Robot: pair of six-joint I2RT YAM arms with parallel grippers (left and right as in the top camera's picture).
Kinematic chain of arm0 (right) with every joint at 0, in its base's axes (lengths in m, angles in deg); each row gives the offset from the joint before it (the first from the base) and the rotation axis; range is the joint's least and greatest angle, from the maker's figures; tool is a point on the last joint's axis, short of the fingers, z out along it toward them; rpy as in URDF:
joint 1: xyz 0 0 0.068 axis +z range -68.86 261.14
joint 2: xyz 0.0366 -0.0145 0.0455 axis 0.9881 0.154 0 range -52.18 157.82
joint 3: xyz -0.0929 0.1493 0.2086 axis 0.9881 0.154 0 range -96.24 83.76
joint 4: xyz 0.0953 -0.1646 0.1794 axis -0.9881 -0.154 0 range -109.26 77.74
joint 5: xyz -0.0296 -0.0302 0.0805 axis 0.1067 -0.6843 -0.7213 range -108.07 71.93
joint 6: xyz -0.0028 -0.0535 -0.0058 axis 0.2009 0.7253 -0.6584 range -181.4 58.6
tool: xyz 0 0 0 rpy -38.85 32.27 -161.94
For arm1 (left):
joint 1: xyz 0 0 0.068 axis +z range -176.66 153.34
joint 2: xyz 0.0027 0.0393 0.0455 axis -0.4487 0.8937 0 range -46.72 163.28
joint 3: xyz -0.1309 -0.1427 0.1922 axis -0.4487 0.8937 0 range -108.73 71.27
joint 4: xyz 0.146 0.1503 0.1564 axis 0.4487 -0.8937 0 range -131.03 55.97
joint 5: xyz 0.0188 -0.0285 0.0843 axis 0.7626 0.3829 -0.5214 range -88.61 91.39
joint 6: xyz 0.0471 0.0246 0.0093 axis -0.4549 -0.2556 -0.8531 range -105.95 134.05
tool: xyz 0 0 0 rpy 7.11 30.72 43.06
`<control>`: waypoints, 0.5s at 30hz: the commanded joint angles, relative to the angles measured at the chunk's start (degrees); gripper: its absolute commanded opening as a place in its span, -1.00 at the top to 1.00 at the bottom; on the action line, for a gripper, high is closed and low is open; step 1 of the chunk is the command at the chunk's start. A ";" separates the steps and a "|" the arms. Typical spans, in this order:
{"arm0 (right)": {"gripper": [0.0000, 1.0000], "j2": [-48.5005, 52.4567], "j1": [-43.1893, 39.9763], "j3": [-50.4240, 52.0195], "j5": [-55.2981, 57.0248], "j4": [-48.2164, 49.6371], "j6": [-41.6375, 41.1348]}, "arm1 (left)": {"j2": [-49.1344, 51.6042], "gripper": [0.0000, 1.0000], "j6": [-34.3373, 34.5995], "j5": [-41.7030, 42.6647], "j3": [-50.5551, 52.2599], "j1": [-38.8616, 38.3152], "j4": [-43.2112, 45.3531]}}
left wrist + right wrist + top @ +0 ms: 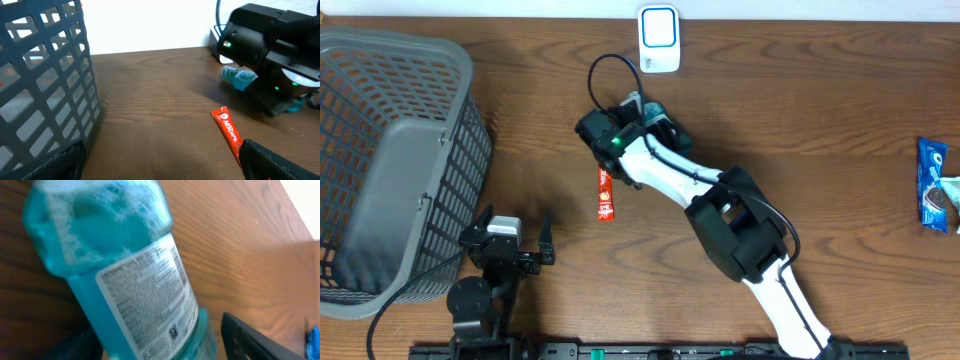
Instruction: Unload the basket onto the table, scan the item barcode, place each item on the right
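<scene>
My right gripper (167, 337) is around the blue mouthwash bottle (135, 280) for the scanner (659, 38); I cannot tell if it squeezes.

The mouthwash bottle (125, 270) is clear, glossy plastic over foamy blue liquid, its label (150, 295) smooth, white and matt. My right fingers (260, 340) look matt black. The worktop (820, 110) is brown wood grain with a soft sheen; the basket (470, 150) matt grey plastic, the sachet (605, 195) shiny red.
</scene>
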 commanded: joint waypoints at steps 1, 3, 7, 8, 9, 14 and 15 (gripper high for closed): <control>0.19 1.75 -2.32 3.17 -10.40 -1.03 0.74 | -0.11 -0.96 -0.70 0.28 0.90 -0.24 -1.44; 0.60 1.75 -2.64 3.17 -11.17 -0.96 0.48 | -0.11 -0.96 -0.70 0.28 0.90 -0.24 -1.44; 0.78 1.75 -3.06 3.17 -10.08 -0.96 0.55 | -0.11 -0.96 -0.70 0.28 0.90 -0.24 -1.44; 0.78 1.75 -3.06 3.15 -10.10 -1.07 0.55 | -0.11 -0.96 -0.70 0.28 0.90 -0.24 -1.44; 0.79 1.73 -3.04 3.10 -10.12 -1.14 0.55 | -0.11 -0.96 -0.70 0.28 0.90 -0.24 -1.44; 0.85 1.66 -2.95 -1.01 -11.63 -5.99 0.55 | -0.11 -0.96 -0.70 0.28 0.90 -0.24 -1.44; 0.86 1.64 -2.97 -2.47 -12.94 -7.37 0.52 | -0.11 -0.96 -0.70 0.28 0.90 -0.24 -1.44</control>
